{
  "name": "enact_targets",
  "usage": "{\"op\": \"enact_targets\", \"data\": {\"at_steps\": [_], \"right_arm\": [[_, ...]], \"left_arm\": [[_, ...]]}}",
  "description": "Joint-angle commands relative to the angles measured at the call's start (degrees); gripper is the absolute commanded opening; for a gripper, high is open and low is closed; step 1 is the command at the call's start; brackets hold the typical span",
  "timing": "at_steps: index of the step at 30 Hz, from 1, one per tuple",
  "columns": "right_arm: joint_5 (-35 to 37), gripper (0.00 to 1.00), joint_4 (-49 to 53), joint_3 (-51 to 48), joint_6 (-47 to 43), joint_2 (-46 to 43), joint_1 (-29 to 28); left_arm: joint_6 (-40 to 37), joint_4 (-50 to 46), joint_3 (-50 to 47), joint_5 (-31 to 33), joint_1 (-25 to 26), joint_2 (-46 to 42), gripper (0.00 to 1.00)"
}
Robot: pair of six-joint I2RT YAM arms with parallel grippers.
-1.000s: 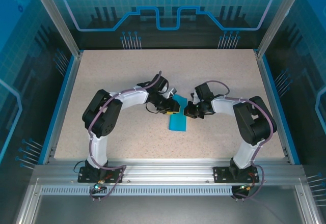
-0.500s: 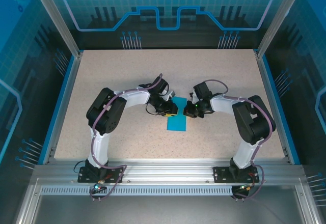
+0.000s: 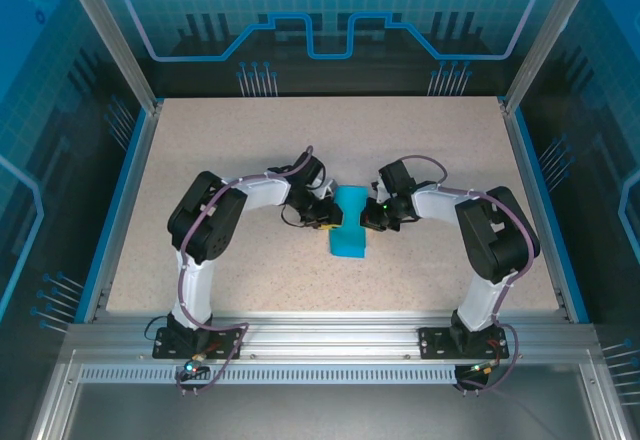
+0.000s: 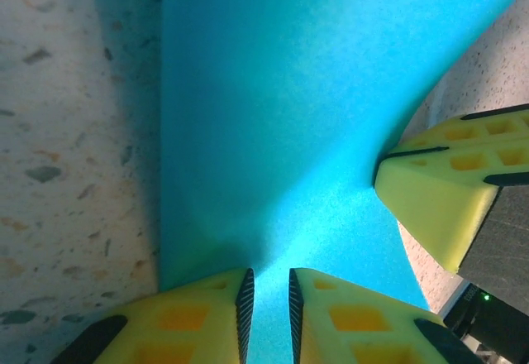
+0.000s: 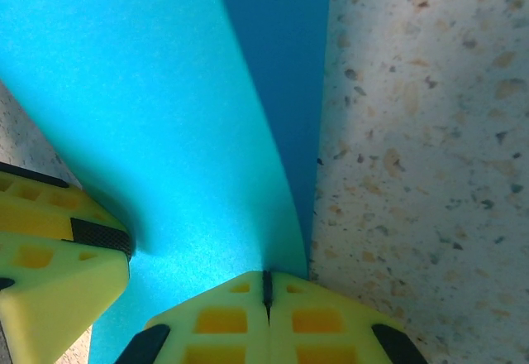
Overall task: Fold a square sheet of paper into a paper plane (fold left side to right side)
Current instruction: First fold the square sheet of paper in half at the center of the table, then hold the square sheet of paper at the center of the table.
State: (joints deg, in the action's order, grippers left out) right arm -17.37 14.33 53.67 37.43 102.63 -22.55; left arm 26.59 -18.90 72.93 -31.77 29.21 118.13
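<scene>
Ok, near to far: the paper sheet (image 3: 349,242) lies mid-counter, between the two end effectors. It is folded to a narrow strip. The long axis runs near-to-far, pretty much straight away from the arm bases. Its near end lies flat on the speckled counter (image 3: 250,150), sticks out toward the bases past both end effectors, and looks squared off. About halfway along, the left end effector (image 3: 326,218) sits at the strip's left edge. In the left wrist camera its yellow fingers (image 4: 198,318) stand a thin slit apart with blue showing in the slit. I can't tell whether the paper is pinched there or just lies under the tips. The right end effector (image 3: 372,218) is directly opposite, at the right edge. In the right wrist camera its fingers (image 5: 331,318) are fully together and the sheet's right edge curves up into the seam between them, so it looks clamped on the paper. A darker blue band runs beside that lifted edge, next to the counter. It could be a lower layer or a shadow, can't tell. Each wrist camera also catches a yellow fingertip of the opposite end effector at the sheet's edge. Past the end effectors, the strip's far end also looks blunt from the top camera, so I can't call which way a nose points.
</scene>
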Motion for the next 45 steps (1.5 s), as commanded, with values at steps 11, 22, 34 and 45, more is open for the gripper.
{"op": "enact_targets", "data": {"at_steps": [11,22,34,45], "right_arm": [[4.0,0.02,6.0,-1.2,-1.0,3.0,-0.6],[3.7,0.02,6.3,-0.7,-1.0,3.1,-0.7],[3.6,0.02,6.5,-0.2,-1.1,3.0,-0.9],[-1.8,0.02,-1.0,-0.1,-3.0,-3.6,0.4]], "left_arm": [[-3.0,-0.6,-6.3,1.2,-4.6,-7.7,0.21],[-3.0,1.9,-1.0,-2.4,1.1,-4.8,0.22],[-3.4,0.4,0.1,-1.4,1.9,0.0,0.23],[-2.8,-0.8,-2.2,0.8,1.9,1.1,0.23]]}}
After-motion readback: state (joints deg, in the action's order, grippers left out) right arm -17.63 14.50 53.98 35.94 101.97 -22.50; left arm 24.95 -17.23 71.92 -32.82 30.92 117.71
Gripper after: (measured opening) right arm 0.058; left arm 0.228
